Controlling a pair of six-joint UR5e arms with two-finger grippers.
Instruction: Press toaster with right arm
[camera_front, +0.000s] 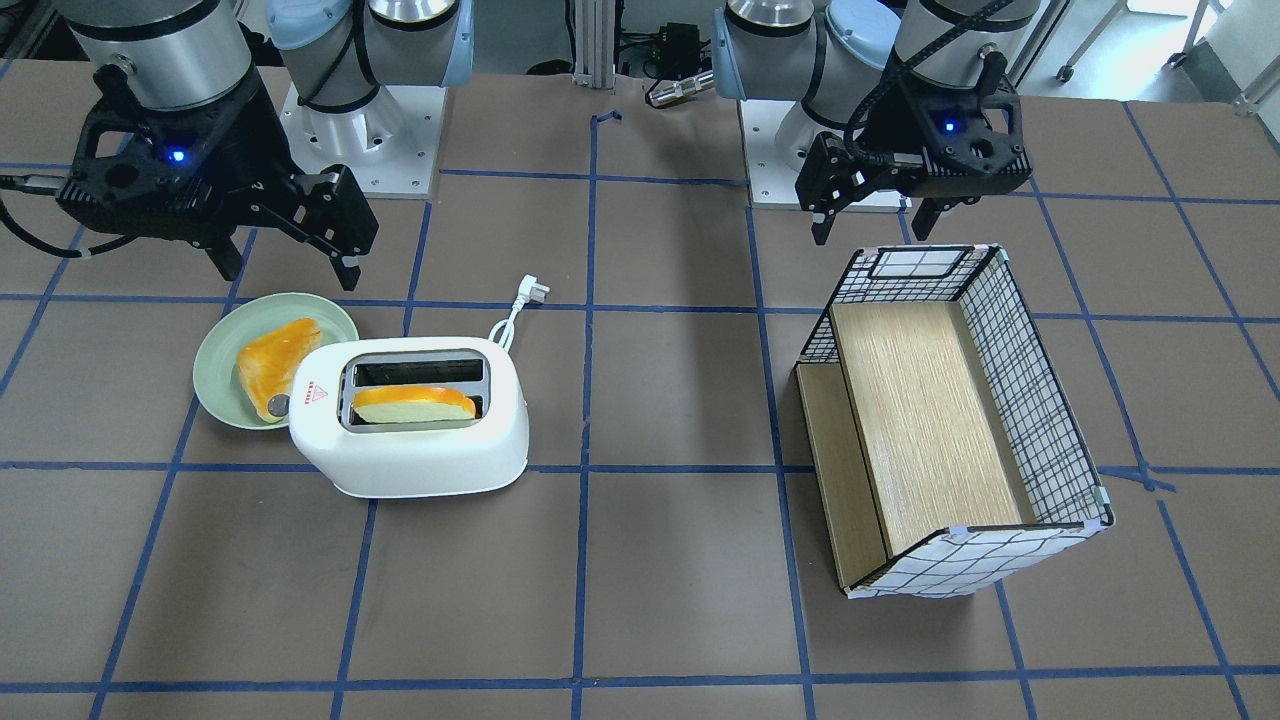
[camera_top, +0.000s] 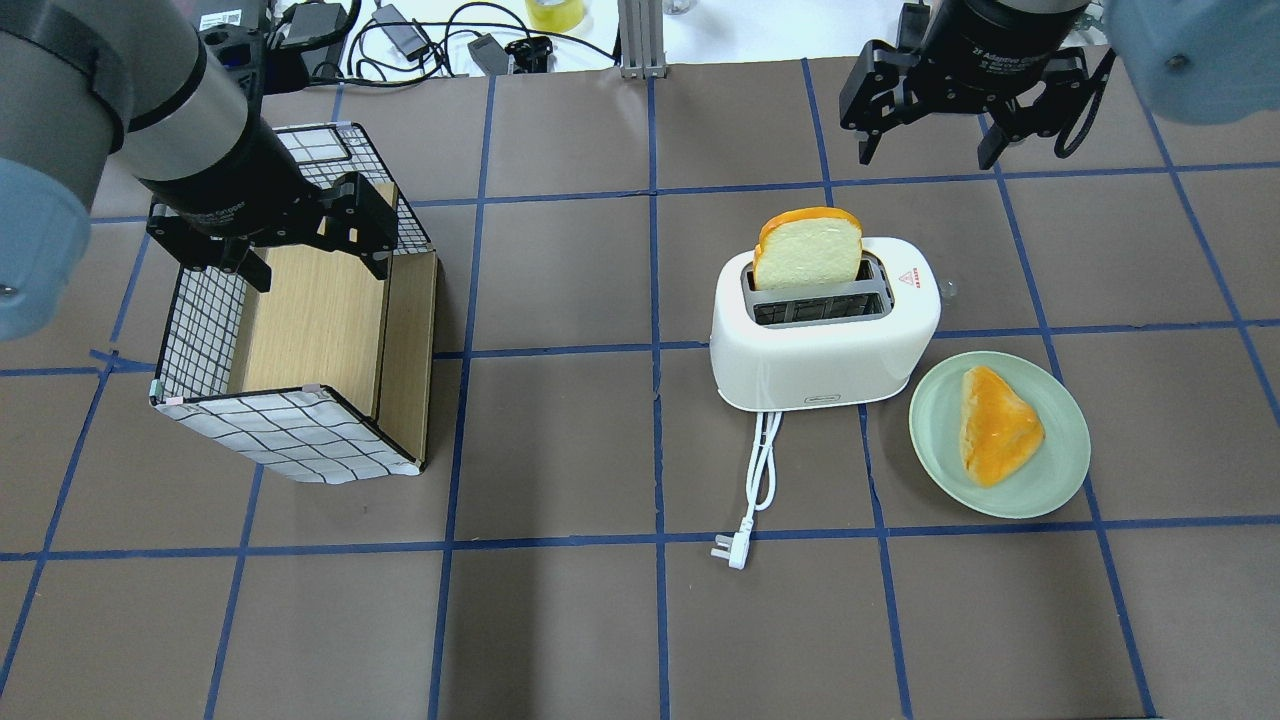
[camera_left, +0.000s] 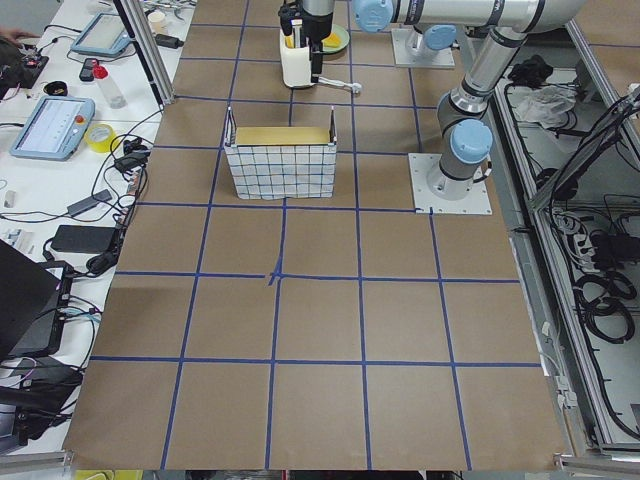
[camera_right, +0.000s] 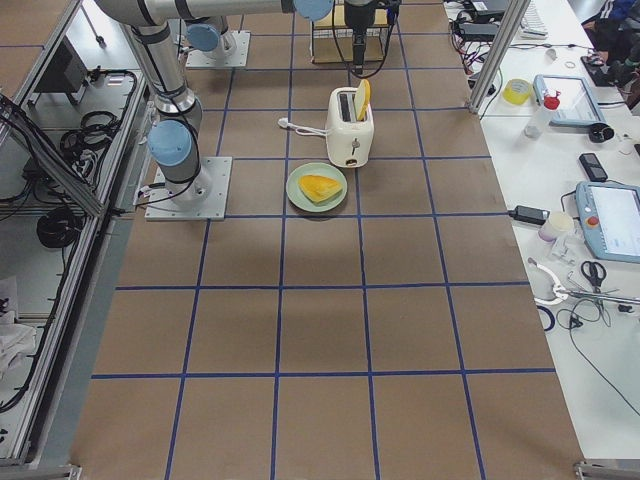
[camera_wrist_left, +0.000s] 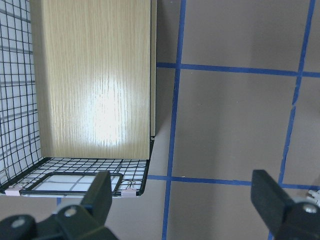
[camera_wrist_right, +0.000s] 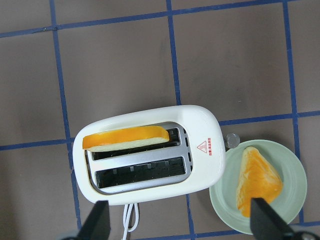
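Hanging high above the toaster (camera_top: 825, 345), the right gripper (camera_top: 927, 150) has its fingers spread wide and holds nothing. The toaster stands in the worktop's right half, roughly midway between the robot's edge and the far edge. A bread slice (camera_top: 808, 250) stands tall out of one slot.

The target looks to be the small lever (camera_wrist_right: 231, 140) on the toaster's end that faces the worktop's right edge, just beside the plate (camera_top: 1060, 440). It is a small mark. With the fingers this far apart they could straddle it and come down on nothing. A fingertip could also clip the plate's rim or the pastry (camera_top: 998, 425) and shift them.

Coming in too far over the top risks knocking the bread askew. The toaster looks light, so an off-centre push may slide or tip it rather than latch the lever.

The left gripper (camera_top: 315, 265) hovers spread and empty over the box (camera_top: 290, 450) near the left edge, well apart.
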